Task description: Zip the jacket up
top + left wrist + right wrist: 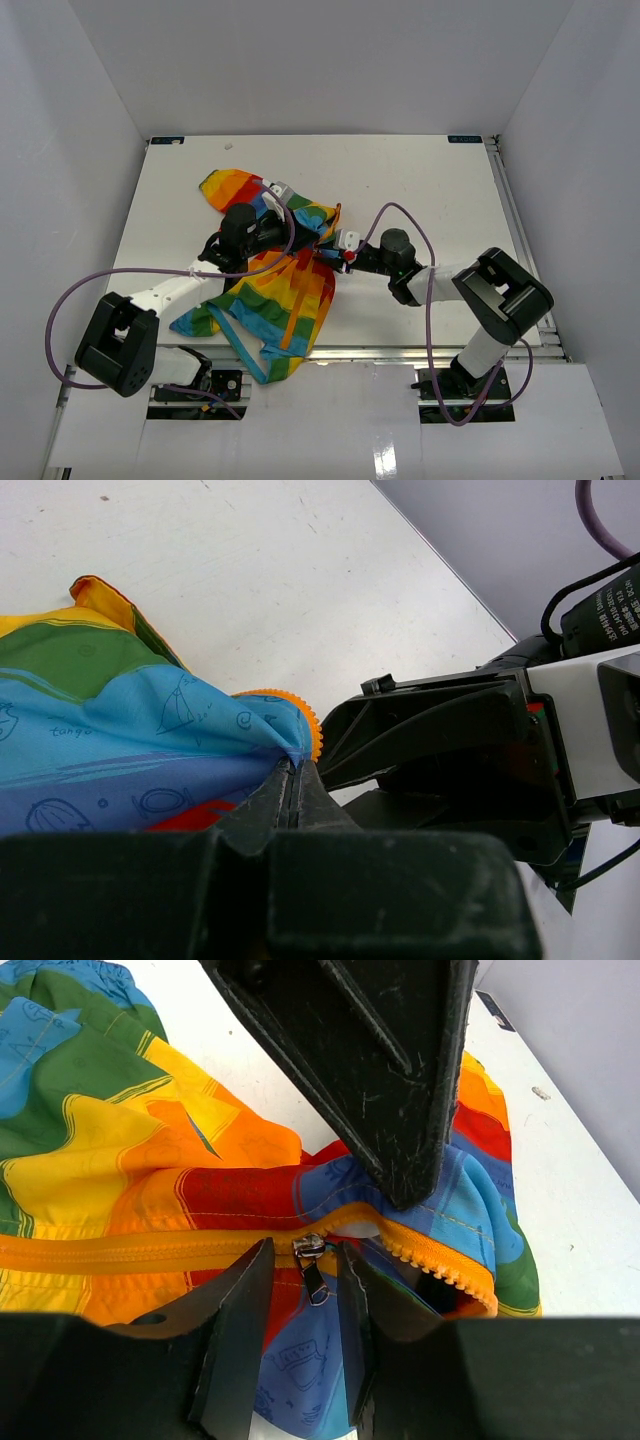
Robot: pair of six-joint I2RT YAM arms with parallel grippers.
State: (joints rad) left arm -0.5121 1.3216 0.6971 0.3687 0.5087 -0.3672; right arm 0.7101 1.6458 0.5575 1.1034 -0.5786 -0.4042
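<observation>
Walls: plain pale panels (320, 60) close in the far side and both flanks of the workspace.
Table: a flat white top (420, 170), matt and lightly scuffed, with a metal rail (515, 230) down its right edge.
Jacket: the jacket (280, 300) lies crumpled on the left-centre of the table, its rainbow stripes running from the far left toward the near edge and its light-blue trim at the near hem.
Arms: the left arm (165, 292) reaches in from the near left corner and the right arm (445, 275) from the near right. They meet over the middle of the jacket.
Cables: purple leads (70, 300) loop beside each arm.
Left gripper: the left gripper (292, 775) is pinched tight on a fold of blue fabric just beside the orange end of the zipper.
Right gripper: the right gripper (305, 1270) stands at a narrow gap, one finger on each side of the slider. No contact with the slider is visible.
Zipper: the orange zipper (120, 1250) is joined on the left of the wrist view and parted on the right.
Slider: the silver slider (308, 1247) sits where the two rows of teeth meet, with its pull tab hanging toward the camera.
Corner marks: small dark tags (167, 140) sit at the table's far corners.
</observation>
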